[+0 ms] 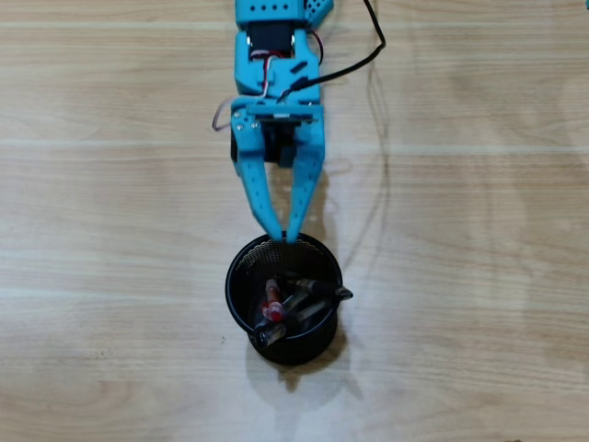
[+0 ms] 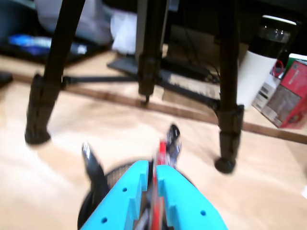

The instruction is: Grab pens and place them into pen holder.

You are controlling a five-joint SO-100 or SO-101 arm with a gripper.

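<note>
The light wooden tabletop (image 1: 110, 276) fills the overhead view, and the blue arm (image 1: 276, 55) comes down from the top edge toward the middle. Its jaws (image 1: 283, 237) narrow to a point right at the far rim of the pen holder (image 1: 237, 290); their tips are almost together, with only a thin gap, and in the overhead view nothing is seen between them. In the wrist view the jaws (image 2: 154, 173) look nearly pressed together too, with something red in the slit, but the picture is blurred and I cannot tell if they pinch it. The pen holder, a black round mesh cup, stands on the tabletop just below the jaws in the overhead view. Inside it lean the pens (image 1: 293, 304): a red-and-transparent pen (image 1: 272, 299) and some dark ones, one tip reaching over the right rim. In the wrist view black tripod legs (image 2: 45, 81) stand on the tabletop behind, and a white bottle (image 2: 261, 62) and a red box (image 2: 290, 96) are at the right
</note>
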